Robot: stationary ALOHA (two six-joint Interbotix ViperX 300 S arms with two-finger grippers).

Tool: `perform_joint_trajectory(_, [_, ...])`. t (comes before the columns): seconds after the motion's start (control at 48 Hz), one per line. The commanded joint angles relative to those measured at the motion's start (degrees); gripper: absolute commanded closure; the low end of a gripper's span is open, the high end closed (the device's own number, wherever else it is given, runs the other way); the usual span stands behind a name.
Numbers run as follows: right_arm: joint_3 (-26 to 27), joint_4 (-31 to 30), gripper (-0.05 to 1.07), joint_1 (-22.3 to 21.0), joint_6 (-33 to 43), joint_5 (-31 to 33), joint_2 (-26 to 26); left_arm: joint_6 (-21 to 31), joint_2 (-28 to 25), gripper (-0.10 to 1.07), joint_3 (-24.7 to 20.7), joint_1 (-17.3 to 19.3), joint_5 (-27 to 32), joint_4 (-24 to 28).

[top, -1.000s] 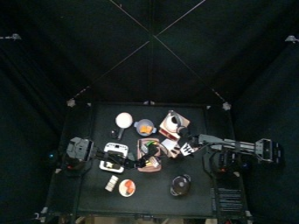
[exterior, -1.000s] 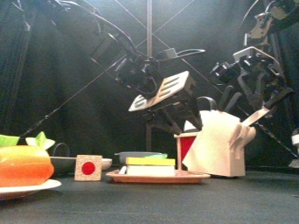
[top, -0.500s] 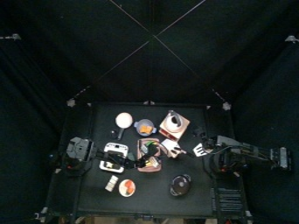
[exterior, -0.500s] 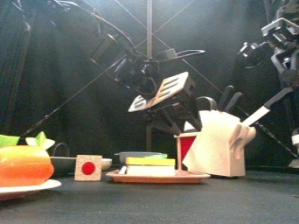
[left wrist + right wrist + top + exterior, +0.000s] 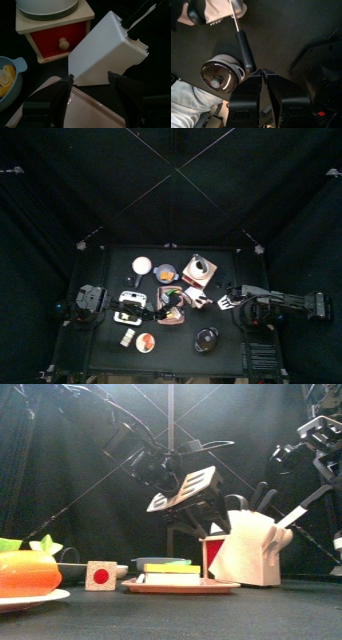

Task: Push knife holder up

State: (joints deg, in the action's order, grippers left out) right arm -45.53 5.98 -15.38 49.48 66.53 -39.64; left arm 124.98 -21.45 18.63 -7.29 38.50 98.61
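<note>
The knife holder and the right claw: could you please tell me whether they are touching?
Apart. The right wrist view shows a stretch of dark table between the right claw and the knife holder.

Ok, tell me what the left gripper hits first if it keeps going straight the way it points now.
Most likely the knife holder. In the left wrist view the left gripper has its jaws spread wide, and the white block's sloped face fills the gap straight ahead. The gap between them is hard to judge; the red grinder sits off to one side.
</note>
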Motion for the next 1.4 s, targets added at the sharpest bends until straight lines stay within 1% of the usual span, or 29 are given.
perform_joint_trajectory(0.0, [1.32, -0.26, 0.49, -1.05, -0.09, -2.11, -0.18, 0.09, 2.2, 0.05, -0.62, 0.26, 0.35, 0.35])
perform_joint_trajectory(0.146, [1.23, -0.79, 0.49, -1.93, -0.97, -3.78, -0.35, 0.09, 2.55, 0.05, -0.53, 0.18, 0.53, 0.35])
perform_joint_trajectory(0.208, [1.05, -1.05, 0.49, -2.11, -1.85, -6.59, -0.09, 0.0, 3.08, 0.05, -0.35, 0.18, 0.62, 0.35])
perform_joint_trajectory(0.292, [-0.97, -0.97, 0.49, -2.11, -1.85, -11.87, 1.14, 0.0, 4.22, 0.05, 0.88, 0.18, 0.97, 0.7])
perform_joint_trajectory(0.375, [-0.97, -1.41, 0.49, -2.02, -2.02, -11.34, 1.32, 0.0, 6.33, 0.05, 3.08, -0.18, 1.49, 1.23])
perform_joint_trajectory(0.417, [0.26, -3.69, 0.49, -1.93, -1.93, -10.46, 0.09, 0.0, 8.09, 0.05, 4.48, -0.26, 1.58, 2.02])
perform_joint_trajectory(0.479, [1.05, -6.68, 0.49, -1.85, -1.67, -10.72, -3.6, 0.0, 10.2, 0.05, 6.06, -0.35, 1.58, 3.52])
perform_joint_trajectory(0.521, [0.88, -8.44, 0.49, -1.93, -1.67, -11.87, -5.71, 0.0, 11.25, 0.05, 7.12, -1.14, 1.76, 4.39])
perform_joint_trajectory(0.562, [-0.35, -10.81, 0.49, -1.93, -1.32, -14.59, -7.56, 0.0, 12.48, 0.05, 8.35, -2.37, 1.93, 5.1])
perform_joint_trajectory(0.625, [-4.04, -13.27, 0.49, -1.67, -1.32, -23.47, -9.32, 0.09, 14.06, 0.05, 9.76, -3.78, 2.29, 5.98])
perform_joint_trajectory(0.667, [-6.94, -14.24, 0.49, -1.58, -1.49, -31.38, -9.49, 0.09, 14.85, 0.05, 10.55, -4.83, 2.46, 6.5])
perform_joint_trajectory(0.708, [-9.05, -14.68, 0.49, -0.97, -2.02, -37.53, -9.23, 0.09, 15.47, 0.05, 11.16, -5.98, 2.72, 6.5])
perform_joint_trajectory(0.771, [-11.34, -16.35, 0.49, 0.26, -1.93, -44.3, -9.05, 0.18, 15.82, 0.05, 12.04, -7.47, 3.08, 6.24])
perform_joint_trajectory(0.854, [-13.18, -20.74, 0.49, 3.87, -1.32, -51.06, -9.05, 0.09, 15.91, 0.05, 12.83, -8.0, 3.34, 5.98])
perform_joint_trajectory(0.938, [-14.59, -24.08, 0.49, 9.84, -1.32, -58.01, -8.35, 0.09, 16.17, 0.05, 13.18, -7.73, 3.34, 5.1])
perform_joint_trajectory(0.979, [-15.56, -25.49, 0.49, 11.69, -1.32, -63.11, -7.12, 0.09, 16.17, 0.05, 13.27, -7.73, 3.34, 4.13])
perform_joint_trajectory(1.021, [-16.79, -27.25, 0.49, 13.62, -1.23, -70.66, -5.01, 0.09, 16.17, 0.05, 13.27, -7.73, 3.34, 3.16])
perform_joint_trajectory(1.062, [-16.26, -28.3, 0.5, 14.06, -1.32, -74.27, -3.69, 0.09, 16.17, 0.05, 13.36, -7.73, 3.34, 2.37])
perform_joint_trajectory(1.146, [-14.85, -29.09, 0.5, 14.06, -1.23, -73.39, -2.2, 0.18, 16.26, 0.05, 13.36, -7.73, 3.34, 2.11])
perform_joint_trajectory(1.375, [-15.38, -29.09, 0.5, 13.97, -1.32, -73.13, -0.7, 0.18, 16.35, 0.05, 14.15, -7.82, 3.43, 1.76])
